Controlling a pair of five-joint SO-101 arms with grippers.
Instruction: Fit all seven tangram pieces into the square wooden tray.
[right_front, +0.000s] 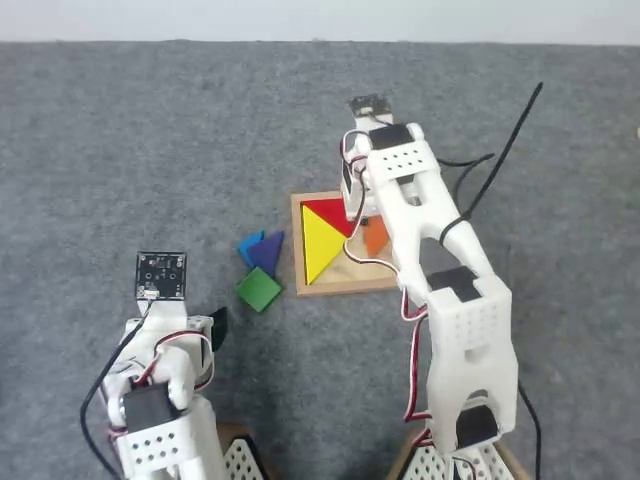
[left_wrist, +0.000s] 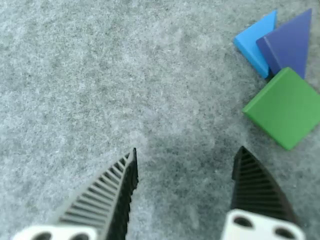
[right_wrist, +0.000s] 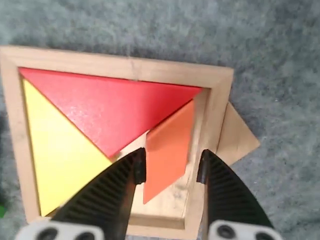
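The square wooden tray (right_front: 340, 288) holds a red triangle (right_front: 330, 212) along its far side, a yellow triangle (right_front: 319, 248) and an orange parallelogram (right_front: 377, 238). My right gripper (right_wrist: 171, 167) hangs over the tray (right_wrist: 125, 62), open, its fingers on either side of the orange parallelogram (right_wrist: 167, 150), which lies against the red triangle (right_wrist: 110, 105). Left of the tray lie a blue piece (right_front: 250, 244), a purple triangle (right_front: 269, 253) and a green square (right_front: 259, 290). My left gripper (left_wrist: 185, 165) is open over bare felt, short of the green square (left_wrist: 284, 107).
A plain wood-coloured triangle (right_wrist: 237, 140) lies on the felt just outside one tray corner. The right arm (right_front: 440, 260) stretches over the tray's right side. Grey felt covers the table all round.
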